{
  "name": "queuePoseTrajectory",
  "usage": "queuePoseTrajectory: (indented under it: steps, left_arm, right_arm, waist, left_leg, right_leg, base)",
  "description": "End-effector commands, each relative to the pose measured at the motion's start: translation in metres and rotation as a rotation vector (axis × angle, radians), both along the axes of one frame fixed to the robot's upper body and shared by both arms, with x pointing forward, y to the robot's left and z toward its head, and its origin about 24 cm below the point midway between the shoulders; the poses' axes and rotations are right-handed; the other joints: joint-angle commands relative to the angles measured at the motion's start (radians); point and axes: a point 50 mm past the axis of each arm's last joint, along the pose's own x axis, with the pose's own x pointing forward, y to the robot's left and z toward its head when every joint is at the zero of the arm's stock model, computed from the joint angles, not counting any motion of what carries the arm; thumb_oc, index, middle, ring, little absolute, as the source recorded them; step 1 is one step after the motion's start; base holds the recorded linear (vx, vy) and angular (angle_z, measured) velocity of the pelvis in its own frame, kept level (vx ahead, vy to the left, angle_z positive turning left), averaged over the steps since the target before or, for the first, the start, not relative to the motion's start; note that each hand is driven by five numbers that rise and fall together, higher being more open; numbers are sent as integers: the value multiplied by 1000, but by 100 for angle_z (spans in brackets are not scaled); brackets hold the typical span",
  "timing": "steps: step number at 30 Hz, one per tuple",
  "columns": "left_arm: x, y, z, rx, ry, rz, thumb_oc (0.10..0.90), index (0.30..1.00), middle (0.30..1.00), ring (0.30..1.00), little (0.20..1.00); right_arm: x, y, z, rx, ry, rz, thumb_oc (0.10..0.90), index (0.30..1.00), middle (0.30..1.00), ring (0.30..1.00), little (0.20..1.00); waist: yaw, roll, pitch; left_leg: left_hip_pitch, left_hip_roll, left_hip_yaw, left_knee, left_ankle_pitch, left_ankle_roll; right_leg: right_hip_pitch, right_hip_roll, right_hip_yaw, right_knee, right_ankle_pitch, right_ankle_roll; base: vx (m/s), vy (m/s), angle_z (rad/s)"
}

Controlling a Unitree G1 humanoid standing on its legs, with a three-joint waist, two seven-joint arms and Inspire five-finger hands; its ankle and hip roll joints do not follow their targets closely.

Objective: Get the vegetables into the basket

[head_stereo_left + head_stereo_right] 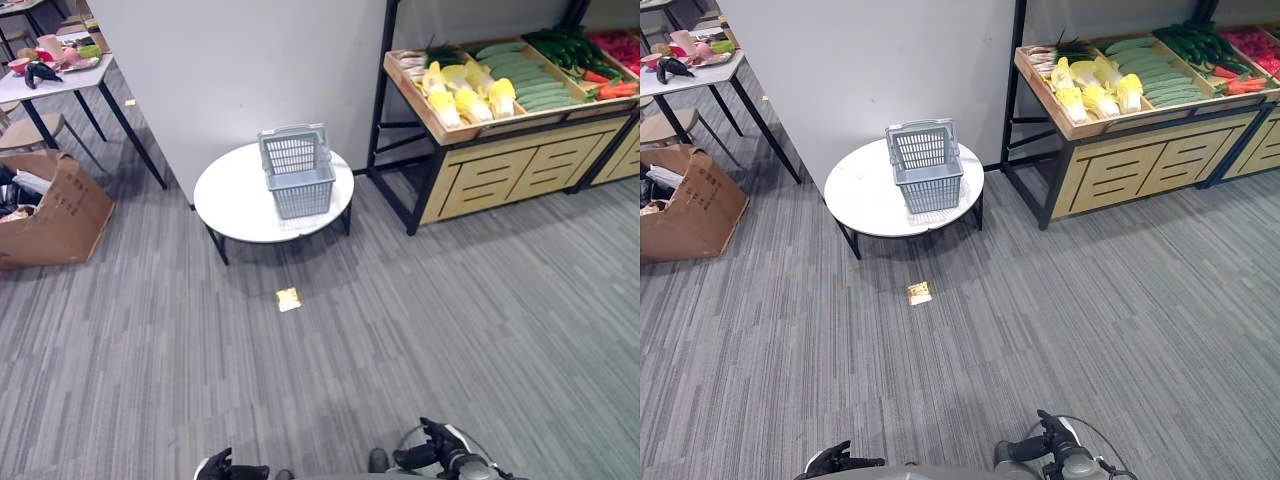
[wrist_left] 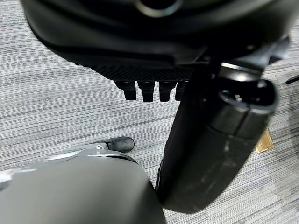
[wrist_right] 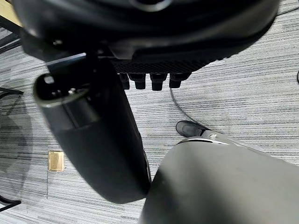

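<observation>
Vegetables: yellow-white cabbages [image 1: 468,92], green cucumbers [image 1: 530,80] and orange carrots [image 1: 612,89] lie in a slanted wooden display crate [image 1: 440,125] at far right, angled for easy reach. The grey slotted plastic basket [image 1: 297,172], apparently empty, stands on a round white table [image 1: 232,205] to their left, well apart. Left hand [image 2: 149,74] and right hand [image 3: 152,70] hang low over grey carpet, fingers relaxed and straight, holding nothing.
</observation>
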Motion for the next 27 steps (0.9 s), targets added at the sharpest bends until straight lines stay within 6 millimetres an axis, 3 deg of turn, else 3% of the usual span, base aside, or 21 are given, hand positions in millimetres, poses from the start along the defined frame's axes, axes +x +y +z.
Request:
queuePoseTrajectory:
  steps: [1,9,27]
  left_arm:
    - [2,8,2,37,12,-29,900,1000,1000,1000,1000]
    - [-6,11,1,61,56,-52,900,1000,1000,1000,1000]
    - [5,8,2,72,33,-122,900,1000,1000,1000,1000]
  right_arm:
    - [-17,-3,-5,-31,95,34,900,1000,1000,1000,1000]
    - [-16,-3,-5,-47,95,46,900,1000,1000,1000,1000]
    - [-13,-12,-3,-79,88,36,900,1000,1000,1000,1000]
  waist:
    - [-8,-52,36]
    - [-6,-52,28]
    - [-17,-47,45]
  left_leg:
    - [-4,19,-18,1,-38,-19]
    - [12,20,-20,1,-42,-17]
    - [3,34,-15,1,-35,-26]
  right_leg:
    - [31,-94,44,0,-47,117]
    - [49,-89,43,0,-57,112]
    - [34,-75,49,0,-58,107]
  base:
    - [0,0,0]
    - [4,-1,0]
    - [2,-1,0]
